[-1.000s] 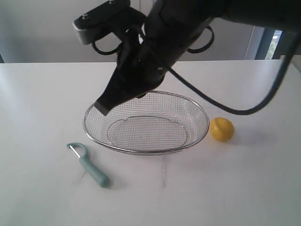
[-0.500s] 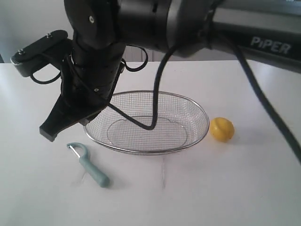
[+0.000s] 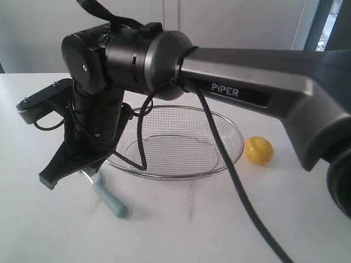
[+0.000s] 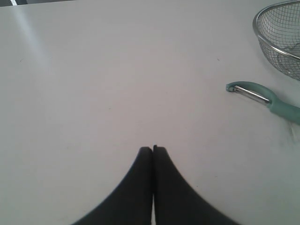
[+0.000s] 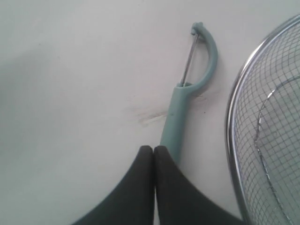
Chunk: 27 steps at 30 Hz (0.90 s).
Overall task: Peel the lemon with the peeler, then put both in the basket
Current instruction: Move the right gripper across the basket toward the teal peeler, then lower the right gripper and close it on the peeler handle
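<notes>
Your R fingers are pressed together, nothing btwn them, tips low over the peeler. The R wrist cam has the handle's near end running under them, but you can't tell if they touch it. In the ext view that arm reaches across from the right, w/ the fingers covering the peeler's head. The peeler lies flat on the worktop, outside the basket, just beside its rim at the left-front. Your L fingers are together too, holding nothing, over bare worktop, w/ peeler and basket well apart from them. The lemon sits on the worktop just right of the basket, near the rim, skin all yellow.
</notes>
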Motion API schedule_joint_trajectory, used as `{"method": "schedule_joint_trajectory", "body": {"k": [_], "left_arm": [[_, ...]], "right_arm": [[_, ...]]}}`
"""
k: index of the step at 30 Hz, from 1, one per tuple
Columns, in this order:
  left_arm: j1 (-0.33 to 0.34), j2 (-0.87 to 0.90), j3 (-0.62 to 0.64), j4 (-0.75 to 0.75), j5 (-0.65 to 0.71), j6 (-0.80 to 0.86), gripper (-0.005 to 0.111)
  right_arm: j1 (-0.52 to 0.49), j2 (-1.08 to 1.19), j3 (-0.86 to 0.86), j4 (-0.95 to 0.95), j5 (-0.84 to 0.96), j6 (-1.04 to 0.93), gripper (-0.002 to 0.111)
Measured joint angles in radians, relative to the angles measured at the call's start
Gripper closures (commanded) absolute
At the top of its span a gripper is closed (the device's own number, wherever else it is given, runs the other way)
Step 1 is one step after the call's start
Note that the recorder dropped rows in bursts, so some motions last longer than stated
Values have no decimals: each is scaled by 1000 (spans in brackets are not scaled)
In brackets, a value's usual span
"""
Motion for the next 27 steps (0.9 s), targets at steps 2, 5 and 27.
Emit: {"method": "schedule_joint_trajectory", "body": {"k": [2, 5, 27], "left_arm": [[0, 0, 0, 0, 0, 0, 107], [0, 0, 0, 0, 0, 0, 107], [0, 0, 0, 0, 0, 0, 107]], "right_arm": [[0, 9, 0, 5, 0, 0, 108], [4, 13, 0, 5, 0, 0, 108], [85, 103, 0, -171, -24, 176, 86]]}}
